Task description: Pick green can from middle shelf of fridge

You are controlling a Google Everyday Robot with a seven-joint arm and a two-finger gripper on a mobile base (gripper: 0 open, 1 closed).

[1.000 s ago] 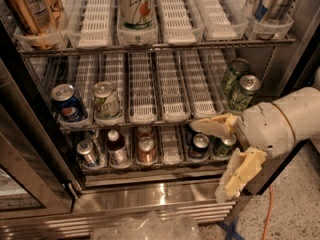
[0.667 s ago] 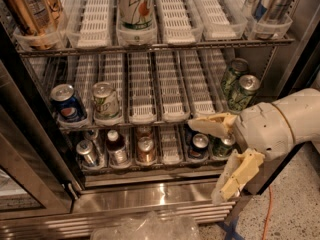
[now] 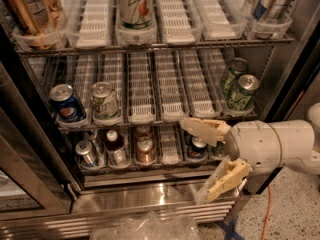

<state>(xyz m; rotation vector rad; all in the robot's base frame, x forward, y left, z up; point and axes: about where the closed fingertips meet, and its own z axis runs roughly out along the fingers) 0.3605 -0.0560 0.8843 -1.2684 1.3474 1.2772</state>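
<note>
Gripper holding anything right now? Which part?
Nothing held. The gripper is open and empty at the fridge's lower right, below the green can standing untouched on the middle shelf.

The end effector (image 3: 196,160) has eased slightly left before the fridge (image 3: 150,200)

White rounded arm (image 3: 280,145) ends in a cream claw (image 3: 195,161), lower right.

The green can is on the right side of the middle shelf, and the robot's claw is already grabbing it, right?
Not grabbing it. The gripper is open and empty, out in front of the fridge, lower than the middle shelf and apart from the green can. The can does stand on the right side of that shelf. The camera view shows this.
</note>
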